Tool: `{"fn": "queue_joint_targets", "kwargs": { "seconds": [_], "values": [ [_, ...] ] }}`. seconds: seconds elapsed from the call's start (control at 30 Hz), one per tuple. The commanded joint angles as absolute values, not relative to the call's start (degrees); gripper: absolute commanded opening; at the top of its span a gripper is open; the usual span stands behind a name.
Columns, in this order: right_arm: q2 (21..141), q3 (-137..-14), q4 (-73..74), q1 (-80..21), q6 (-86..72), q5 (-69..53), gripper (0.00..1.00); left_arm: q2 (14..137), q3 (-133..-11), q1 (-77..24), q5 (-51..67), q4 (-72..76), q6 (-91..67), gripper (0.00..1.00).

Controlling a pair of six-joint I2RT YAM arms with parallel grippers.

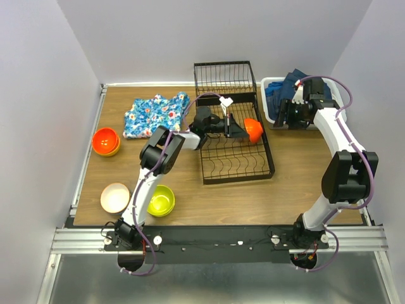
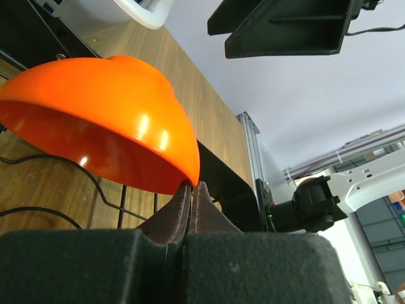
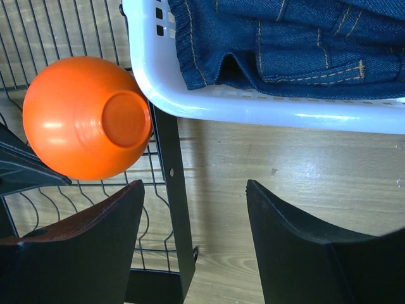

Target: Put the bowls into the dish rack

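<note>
Bowls lie mostly on the left of the desk [image 1: 297, 177]: a red-orange bowl [image 1: 105, 138] nested in a yellow-orange bowl [image 1: 112, 152], and a pale bowl [image 1: 115, 197] and a lime-green bowl [image 1: 161, 200] near the front edge, all well apart from the dish rack [image 1: 237, 166]. The left jaws are pinched narrow on the rim of an orange bowl [image 1: 253, 130], holding it tipped on its side at the rack's right rail, its base toward the white basket [image 1: 271, 115] of denim. The right jaws stand wide with nothing between them, above the desk just beside that rail and basket.
</note>
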State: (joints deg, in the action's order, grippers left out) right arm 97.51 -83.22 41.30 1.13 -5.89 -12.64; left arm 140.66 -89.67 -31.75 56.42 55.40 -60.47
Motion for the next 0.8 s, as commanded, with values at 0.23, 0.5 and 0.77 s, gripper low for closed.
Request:
{"fn": "queue_joint_targets", "kwargs": {
  "seconds": [0.23,0.5,0.77],
  "values": [
    [97.82,-83.85,39.81,0.62,-6.24,-12.22,0.74,132.47,-82.53,-32.26,50.81,46.43,-50.29,0.25],
    [97.65,-83.94,39.55,0.62,-6.77,-13.18,0.75,125.95,-82.62,-32.26,49.92,42.10,-46.59,0.34],
    [95.54,-83.41,39.11,0.62,-7.29,-13.27,0.74,112.25,-85.68,-29.98,44.13,8.49,-28.07,0.36]
  ]
}}
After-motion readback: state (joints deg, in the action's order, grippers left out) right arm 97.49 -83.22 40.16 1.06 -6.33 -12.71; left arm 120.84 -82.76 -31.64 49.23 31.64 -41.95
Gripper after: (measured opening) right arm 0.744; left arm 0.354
